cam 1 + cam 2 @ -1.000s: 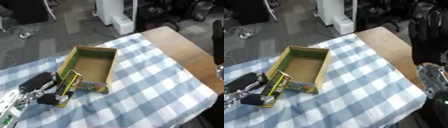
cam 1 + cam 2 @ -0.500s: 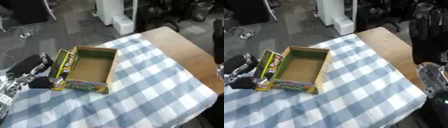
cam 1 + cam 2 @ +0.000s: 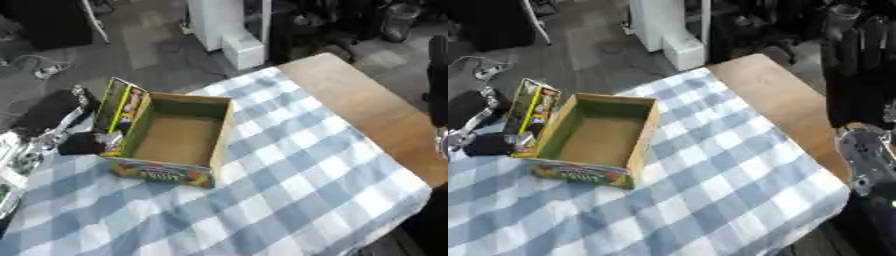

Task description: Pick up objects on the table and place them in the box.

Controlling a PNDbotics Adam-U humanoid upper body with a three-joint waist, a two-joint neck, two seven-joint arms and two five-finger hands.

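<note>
While fingers [image 3: 83,144] pinch it, packet [image 3: 121,107] beside box [image 3: 223,131]

The open box [image 3: 179,135] is sitting on the checkered cloth [image 3: 289,190] with its mouth facing up and nothing lying inside, so room from above is standing free. Its left wall is being crowded: the left hand [image 3: 61,127] is holding a green packet [image 3: 121,107] upright against that side, blocking any pass there. Right of the box, the cloth and the bare wooden tabletop [image 3: 367,110] are lying open. The right hand [image 3: 859,75] is hanging at the right edge, well apart from the box.
</note>
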